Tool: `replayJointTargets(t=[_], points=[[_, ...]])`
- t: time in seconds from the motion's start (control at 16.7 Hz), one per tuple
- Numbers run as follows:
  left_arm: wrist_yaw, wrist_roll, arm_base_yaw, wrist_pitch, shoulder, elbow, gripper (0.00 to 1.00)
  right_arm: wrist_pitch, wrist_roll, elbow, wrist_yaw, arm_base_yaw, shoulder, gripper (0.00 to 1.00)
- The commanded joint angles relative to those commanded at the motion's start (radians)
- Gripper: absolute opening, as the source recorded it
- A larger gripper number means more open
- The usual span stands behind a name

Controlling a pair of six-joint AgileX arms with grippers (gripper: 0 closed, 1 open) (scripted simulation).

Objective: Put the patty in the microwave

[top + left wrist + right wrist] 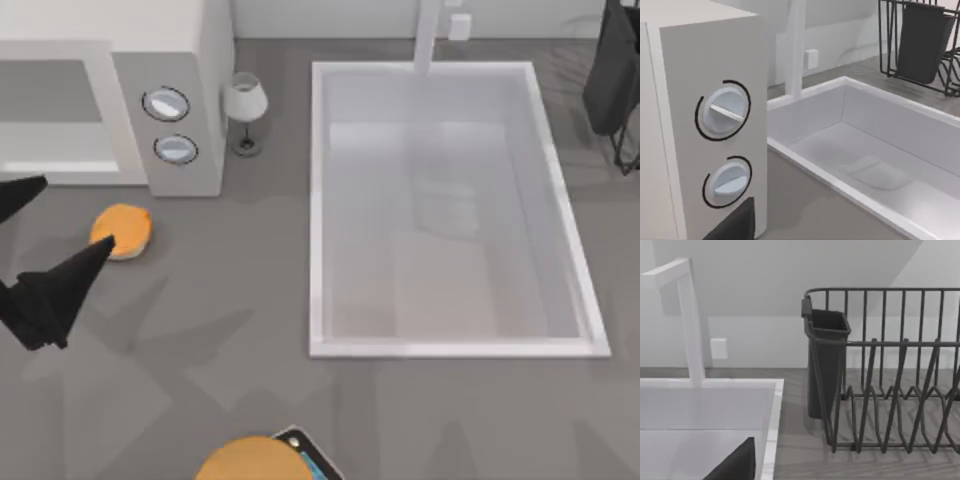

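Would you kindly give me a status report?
Left gripper open beside patty, not gripping. Patty on table before microwave. Right arm parked.

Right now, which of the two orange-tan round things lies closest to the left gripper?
The patty, small, in front of the microwave, beside the left gripper; the large disc lies at the near edge.

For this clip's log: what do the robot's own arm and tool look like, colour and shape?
The left tool is matte black all over, with two flat fingers tapering to sharp wedge points from a blocky black body. No cables, markings or labels are visible on it. Each wrist view shows one dark wedge tip of the same plain black at its edge.
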Motion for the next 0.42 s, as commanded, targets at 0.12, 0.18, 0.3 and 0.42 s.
replayJointTargets(t=[0.12, 0.18, 0.3, 0.42], points=[[-0.001, 0.000, 0.000, -0.109, -0.103, 0.019, 1.00, 0.000, 0.000, 0.000, 0.000, 0.000, 0.000, 1.00], [-0.002, -0.001, 0.000, -0.149, -0.141, 0.028, 1.00, 0.000, 0.000, 0.000, 0.000, 0.000, 0.000, 1.00], [-0.003, -0.001, 0.001, -0.195, -0.186, 0.042, 1.00, 0.000, 0.000, 0.000, 0.000, 0.000, 0.000, 1.00], [-0.003, -0.001, 0.001, -0.203, -0.193, 0.045, 1.00, 0.000, 0.000, 0.000, 0.000, 0.000, 0.000, 1.00]])
